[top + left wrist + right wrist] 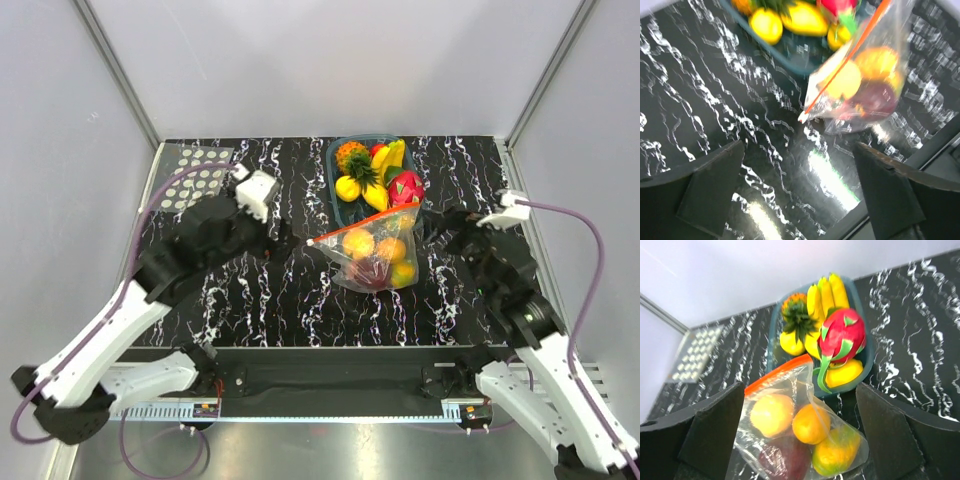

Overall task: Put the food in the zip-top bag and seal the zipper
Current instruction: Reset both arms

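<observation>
Both gape empty, left gripper (800, 147) and right gripper (800, 387); the clear plastic zip-top bag (372, 262) looks limp, slippery, best pinched at its stiffer red-orange zipper strip (365, 227).

Bag (790, 440): lower end cut off by the right wrist view's bottom edge.
Dark red fruit (787, 460): inside the bag, partly cut off there.
Zipper (365, 227): on the bag's mouth; sealed or not, too small to tell.
Tray (790, 59): behind the bag, blurred in the left wrist view, cut off by the top edge.
</observation>
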Controlling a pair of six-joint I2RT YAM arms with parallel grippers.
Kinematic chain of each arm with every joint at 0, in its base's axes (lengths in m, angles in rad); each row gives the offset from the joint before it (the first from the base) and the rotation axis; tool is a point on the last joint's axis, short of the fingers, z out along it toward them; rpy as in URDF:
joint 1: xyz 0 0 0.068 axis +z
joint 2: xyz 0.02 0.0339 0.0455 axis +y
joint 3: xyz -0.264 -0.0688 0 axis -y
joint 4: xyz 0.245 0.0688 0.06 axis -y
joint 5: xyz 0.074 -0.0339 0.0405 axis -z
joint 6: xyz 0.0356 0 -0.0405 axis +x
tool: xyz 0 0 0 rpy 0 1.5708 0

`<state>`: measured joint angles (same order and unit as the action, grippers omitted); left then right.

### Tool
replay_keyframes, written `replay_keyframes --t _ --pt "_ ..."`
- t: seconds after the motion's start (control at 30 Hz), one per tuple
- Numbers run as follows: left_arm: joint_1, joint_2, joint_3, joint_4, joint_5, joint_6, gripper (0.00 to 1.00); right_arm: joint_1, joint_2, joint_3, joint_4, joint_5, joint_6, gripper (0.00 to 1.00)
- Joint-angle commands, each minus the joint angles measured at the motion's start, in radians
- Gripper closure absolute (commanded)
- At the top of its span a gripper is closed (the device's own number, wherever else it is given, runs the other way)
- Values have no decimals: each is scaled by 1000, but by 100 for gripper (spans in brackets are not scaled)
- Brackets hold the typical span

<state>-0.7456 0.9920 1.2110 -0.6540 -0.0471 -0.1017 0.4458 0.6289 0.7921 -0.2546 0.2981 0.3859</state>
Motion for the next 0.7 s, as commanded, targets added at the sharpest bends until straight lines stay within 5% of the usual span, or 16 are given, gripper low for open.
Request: replay_keyframes --t 0.0,0.4,0.67 --pt "3 -113 -37 51 -36 -50 1 -6 -108 84 -185 67 1 0" --pt "2 -461 -292 -27 -97 -101 1 -6 -431 125 -500 153 5 0" --pt "2 -541 -396 40 -96 -98 1 -5 -402 128 -518 165 11 0"
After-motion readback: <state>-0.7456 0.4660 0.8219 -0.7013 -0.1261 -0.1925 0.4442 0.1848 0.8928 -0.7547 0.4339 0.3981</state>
